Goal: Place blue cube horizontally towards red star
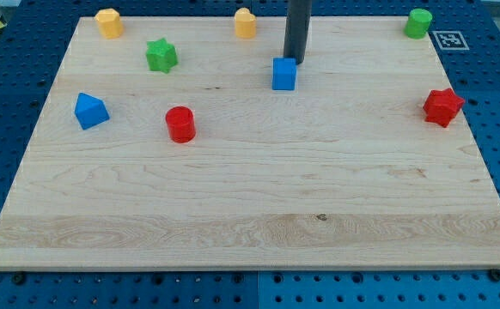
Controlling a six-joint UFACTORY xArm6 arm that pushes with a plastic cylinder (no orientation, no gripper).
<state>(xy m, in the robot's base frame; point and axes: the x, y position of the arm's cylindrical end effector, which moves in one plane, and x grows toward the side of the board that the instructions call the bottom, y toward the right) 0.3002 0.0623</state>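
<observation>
The blue cube (284, 74) sits on the wooden board (250, 206) above centre. My tip (294, 61), a bare rod holding nothing, meets the cube's upper right corner, at about 1 o'clock. The red star (442, 106) lies well apart at 4 o'clock, open board between. A red cylinder (180, 124) stands at 8 o'clock.

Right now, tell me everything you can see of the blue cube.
The blue cube is a small, solid-looking block of plain bright blue, sitting flat and upright on the wooden board, in the upper middle of the view. Its top and front faces show. My tip stands at its upper right corner, touching or nearly so. No other block touches it; the red star lies far to the view's right, slightly lower.
</observation>
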